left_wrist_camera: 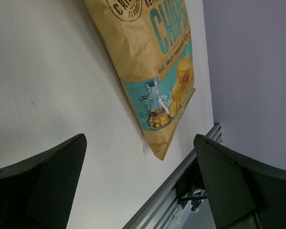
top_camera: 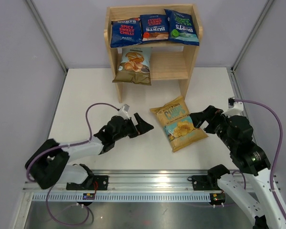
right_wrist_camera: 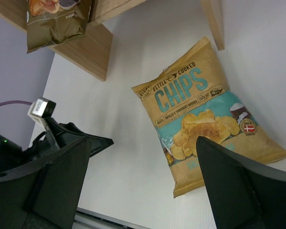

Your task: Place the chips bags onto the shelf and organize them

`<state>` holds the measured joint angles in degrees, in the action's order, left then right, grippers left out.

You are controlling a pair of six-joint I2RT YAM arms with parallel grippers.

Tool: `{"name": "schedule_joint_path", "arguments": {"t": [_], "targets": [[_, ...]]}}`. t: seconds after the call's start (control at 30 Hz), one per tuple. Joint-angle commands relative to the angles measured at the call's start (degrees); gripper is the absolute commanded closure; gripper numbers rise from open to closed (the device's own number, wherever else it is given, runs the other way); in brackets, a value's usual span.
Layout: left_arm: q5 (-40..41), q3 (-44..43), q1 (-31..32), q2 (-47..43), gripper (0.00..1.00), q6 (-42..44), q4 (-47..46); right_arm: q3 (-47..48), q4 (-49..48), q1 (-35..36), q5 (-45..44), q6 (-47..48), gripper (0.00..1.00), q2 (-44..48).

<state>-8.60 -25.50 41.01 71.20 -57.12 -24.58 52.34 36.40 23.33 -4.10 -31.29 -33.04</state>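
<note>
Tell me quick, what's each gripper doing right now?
Left gripper: open, holding nothing.
Right gripper: open, holding nothing; the yellow chips bag lies ungripped on the table.

Shelf [top_camera: 169,64]: we see it at the desk's far edge, in the middle.
Top tier: three Burts bags [top_camera: 155,27] in a row.
Lower tier: Cassava bag [top_camera: 133,64] on the left, overhanging the front.
Yellow bag [top_camera: 178,125]: flat on the desk, between left gripper [top_camera: 142,125] and right gripper [top_camera: 199,120].
</note>
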Motion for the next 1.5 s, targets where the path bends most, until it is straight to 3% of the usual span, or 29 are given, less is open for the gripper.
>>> {"name": "schedule_joint_path", "arguments": {"t": [0.0, 0.17, 0.6, 0.73, 0.8, 0.83, 0.87, 1.0, 1.1, 1.47], "targets": [[-0.36, -5.78, 1.96, 8.76, 0.01, -3.69, -13.28, -0.22, 2.88, -0.13, -5.13, -0.62, 0.0, 1.66], [0.16, -13.42, 3.98, 23.51, 0.01, -6.15, -15.94, -0.22, 5.34, -0.13, -3.38, -0.62, 0.01, 2.28], [4.11, -24.33, 5.83, 39.71, 0.01, -6.16, -17.69, 0.4, 5.61, -0.13, 0.76, 0.0, 0.0, 4.12], [4.47, -25.92, 6.53, 43.67, 0.12, -6.16, -20.77, -0.57, 4.21, -0.13, 3.91, 0.53, 0.0, 4.47], [4.21, -26.62, 6.8, 45.16, 0.24, -6.25, -21.73, -0.57, 3.94, -0.04, 5.59, 0.44, 0.0, 4.91], [4.12, -26.8, 6.97, 45.34, 0.3, -6.25, -21.74, -0.22, 4.11, -0.13, 5.68, 0.44, 0.0, 5.09], [4.38, -26.45, 7.32, 45.17, 0.46, -6.07, -21.91, -0.04, 4.2, -0.13, 5.59, 0.7, 0.01, 5.17], [5.61, -23.12, 7.76, 42.19, 0.7, -6.07, -25.51, 0.14, 4.29, -0.13, 5.5, 1.4, 0.01, 5.26], [6.31, -19.61, 7.76, 37.38, 0.78, -6.16, -26.31, -1.0, 3.85, -0.13, 5.59, 1.84, 0.01, 4.3], [5.62, -7.29, 7.85, 18.02, 0.84, -7.21, -27.63, -7.16, -1.24, -0.13, 6.21, -3.5, 0.01, 1.92]]}}
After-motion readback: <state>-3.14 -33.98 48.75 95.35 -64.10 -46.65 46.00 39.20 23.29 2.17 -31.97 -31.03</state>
